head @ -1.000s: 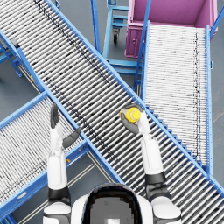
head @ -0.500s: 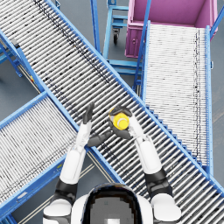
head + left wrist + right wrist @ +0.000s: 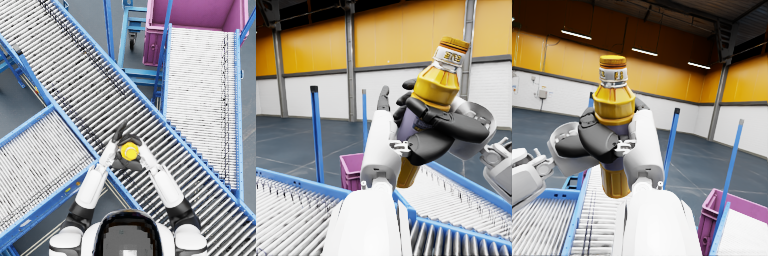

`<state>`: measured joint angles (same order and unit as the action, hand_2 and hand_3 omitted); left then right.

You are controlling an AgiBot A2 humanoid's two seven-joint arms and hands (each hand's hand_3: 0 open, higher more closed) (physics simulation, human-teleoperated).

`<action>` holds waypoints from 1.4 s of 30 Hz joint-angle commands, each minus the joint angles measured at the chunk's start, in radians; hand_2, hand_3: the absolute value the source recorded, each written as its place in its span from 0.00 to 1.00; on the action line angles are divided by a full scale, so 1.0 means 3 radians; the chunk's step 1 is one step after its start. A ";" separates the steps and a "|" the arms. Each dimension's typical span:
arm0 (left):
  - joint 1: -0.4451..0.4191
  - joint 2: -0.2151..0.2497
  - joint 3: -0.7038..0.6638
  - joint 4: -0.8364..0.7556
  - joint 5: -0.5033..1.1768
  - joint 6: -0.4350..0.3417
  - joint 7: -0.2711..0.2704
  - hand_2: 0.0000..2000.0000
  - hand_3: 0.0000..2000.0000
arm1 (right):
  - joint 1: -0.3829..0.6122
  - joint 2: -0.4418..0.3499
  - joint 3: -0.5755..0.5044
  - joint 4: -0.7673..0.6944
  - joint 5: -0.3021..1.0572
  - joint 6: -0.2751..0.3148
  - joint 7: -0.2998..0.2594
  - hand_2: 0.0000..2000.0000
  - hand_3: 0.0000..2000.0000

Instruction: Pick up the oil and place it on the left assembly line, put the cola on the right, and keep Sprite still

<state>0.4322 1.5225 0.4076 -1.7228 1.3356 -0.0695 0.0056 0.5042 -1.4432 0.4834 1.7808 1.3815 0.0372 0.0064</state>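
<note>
The oil bottle is amber with a yellow cap and is held upright above the near edge of the diagonal conveyor. Seen from above, its cap and yellow shoulder show. My left hand and right hand meet around it from either side. In the left wrist view the right hand wraps the oil bottle below its shoulder. In the right wrist view the left hand is open beside the oil bottle at the same height. No cola or Sprite is in view.
A lower roller conveyor lies to the left. Another roller conveyor runs away on the right, with a purple bin at its far end. Blue frame rails stand between the lines.
My left hand has swung in from the left conveyor to join the right hand at the oil bottle. The bottle has shifted left and closer to my chest.
</note>
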 commanded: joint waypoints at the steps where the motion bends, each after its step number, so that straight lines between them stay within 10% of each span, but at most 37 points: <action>1: 0.0071 0.0051 0.0045 -0.0047 0.0001 0.0004 0.0001 0.00 0.00 | 0.0002 0.0001 0.0139 -0.0044 0.0000 -0.0003 0.0005 1.00 1.00; 3: 0.0093 0.0069 0.0045 -0.0072 0.0002 0.0006 0.0003 0.00 0.00 | 0.0027 -0.0021 0.0149 -0.0085 0.0000 -0.0046 0.0011 1.00 1.00; 4: 0.0091 0.0069 0.0034 -0.0120 0.0003 0.0018 0.0002 0.68 0.16 | 0.0033 -0.0028 0.0159 -0.0110 -0.0001 -0.0065 0.0014 1.00 1.00; 5: 0.0099 0.0076 0.0017 -0.0151 0.0004 -0.0077 -0.0005 1.00 0.33 | -0.0007 0.0011 0.0084 -0.0069 0.0000 -0.0139 0.0012 1.00 1.00; 9: 0.0089 0.0082 -0.0031 -0.0150 0.0003 -0.0117 -0.0006 1.00 0.98 | 0.0030 -0.0027 0.0175 -0.0081 -0.0002 -0.0273 0.0019 1.00 1.00; 11: 0.0098 0.0096 -0.0087 -0.0118 0.0001 -0.0094 -0.0015 1.00 1.00 | 0.0042 -0.0036 0.0181 -0.0083 0.0000 -0.0214 0.0009 1.00 1.00; 12: 0.0085 0.0094 -0.0071 -0.0126 0.0000 -0.0099 -0.0020 1.00 1.00 | 0.0054 -0.0047 0.0156 -0.0067 0.0000 -0.0207 0.0006 0.32 0.84; 13: 0.0083 0.0099 -0.0103 -0.0120 -0.0002 -0.0104 -0.0024 1.00 1.00 | 0.0066 -0.0063 0.0111 -0.0061 -0.0001 -0.0249 -0.0004 0.00 0.67; 17: -0.0142 -0.0001 -0.0545 -0.0118 -0.0004 0.0018 -0.0019 1.00 1.00 | 0.0146 -0.0191 -0.0423 0.0215 -0.0004 -0.0167 -0.0017 0.00 0.02; 38: -0.0505 -0.0046 -0.3347 0.1160 -0.0007 0.0021 -0.0011 1.00 1.00 | -0.0065 -0.0210 -0.0897 0.0294 -0.0009 -0.0124 -0.0021 0.00 0.00; 39: -0.0516 -0.0046 -0.3412 0.1205 -0.0007 0.0021 -0.0011 0.32 0.84 | -0.0064 -0.0217 -0.0887 0.0274 -0.0009 -0.0124 -0.0021 0.00 0.00; 40: -0.0487 -0.0082 -0.3565 0.1370 -0.0008 0.0090 -0.0013 0.00 0.67 | -0.0055 -0.0227 -0.0894 0.0293 -0.0009 -0.0124 -0.0021 0.00 0.00; 42: -0.0400 -0.0192 -0.3851 0.1593 -0.0008 0.0152 -0.0015 0.00 0.35 | -0.0045 -0.0242 -0.0932 0.0284 -0.0009 -0.0124 -0.0021 0.00 0.00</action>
<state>0.2788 1.4980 -0.6538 -1.3152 1.3330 -0.0170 0.0009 0.4764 -1.5111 0.2135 1.8667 1.3788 0.0000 0.0000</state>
